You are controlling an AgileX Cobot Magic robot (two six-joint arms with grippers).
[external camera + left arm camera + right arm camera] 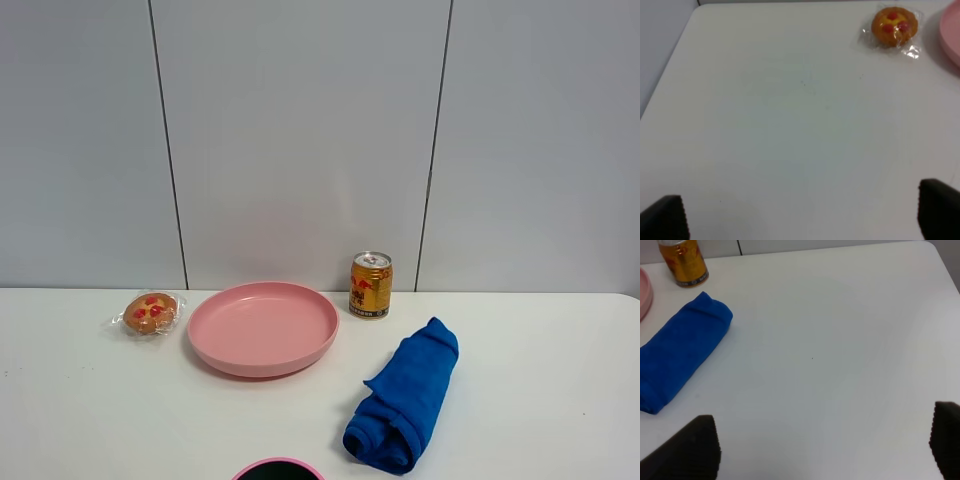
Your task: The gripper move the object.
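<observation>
Nearest, the left black two-fingered gripper (802, 220) hangs over bare white table (790, 125), fingers spread wide, holding nothing; the right black gripper (825, 450) is likewise wide open and empty. Farther off, at about one o'clock from the left gripper, lies the small round golden-brown pastry with red jam spots in clear crinkly wrap (893, 26), just beside the pink round plate (263, 327). The slick wrap could slide from the fingers or crush the pastry. Being round and flat, it shows no long axis.
</observation>
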